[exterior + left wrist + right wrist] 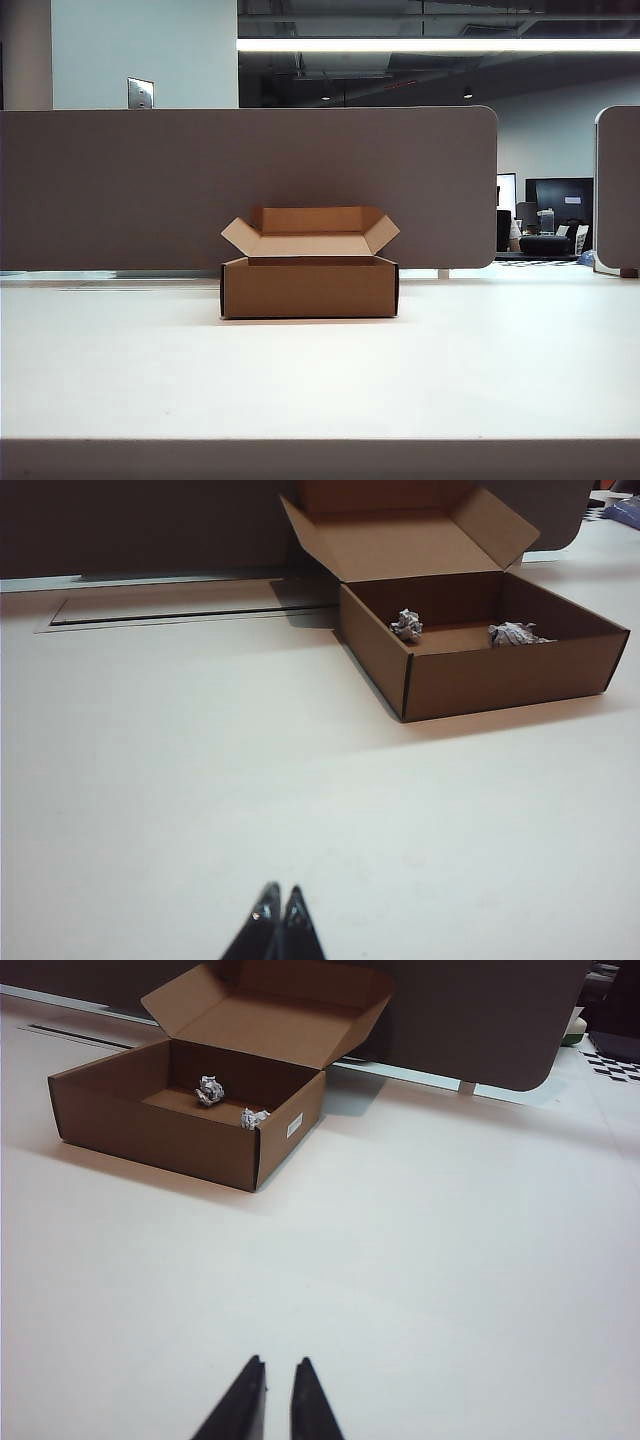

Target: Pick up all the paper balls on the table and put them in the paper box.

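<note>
Off-white table (320,380) lies bare; paper box (310,285) at twelve o'clock keeps two paper balls (407,624) (third unseen). Left gripper (280,905) clenched, right gripper (277,1375) nearly closed; both empty, parked clear of it.

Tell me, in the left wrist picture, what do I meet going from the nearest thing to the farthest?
Left gripper, shut, over bare table → paper box holding two visible paper balls → its open lid flap → dark partition panel.
</note>
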